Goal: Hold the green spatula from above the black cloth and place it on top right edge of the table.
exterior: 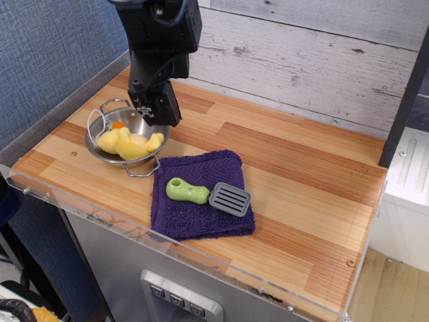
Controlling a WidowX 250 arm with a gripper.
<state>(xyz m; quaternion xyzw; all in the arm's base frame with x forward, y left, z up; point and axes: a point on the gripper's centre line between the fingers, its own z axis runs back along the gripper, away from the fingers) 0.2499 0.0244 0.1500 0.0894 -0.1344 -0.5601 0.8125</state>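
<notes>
The green spatula [206,194] lies flat on the black cloth [199,218], its light-green handle to the left and its grey slotted head to the right. The cloth sits near the front edge of the wood-plank table [295,174]. My gripper [158,109] hangs above the table near the steel bowl, up and to the left of the spatula and well apart from it. Its black fingers point down and hold nothing; the frame does not show clearly whether they are open or shut.
A steel bowl [127,137] with wire handles holds yellow toy pieces [129,143], just left of the cloth. A clear acrylic rim [201,258] runs along the table's front. A grey plank wall stands behind, and a blue wall to the left.
</notes>
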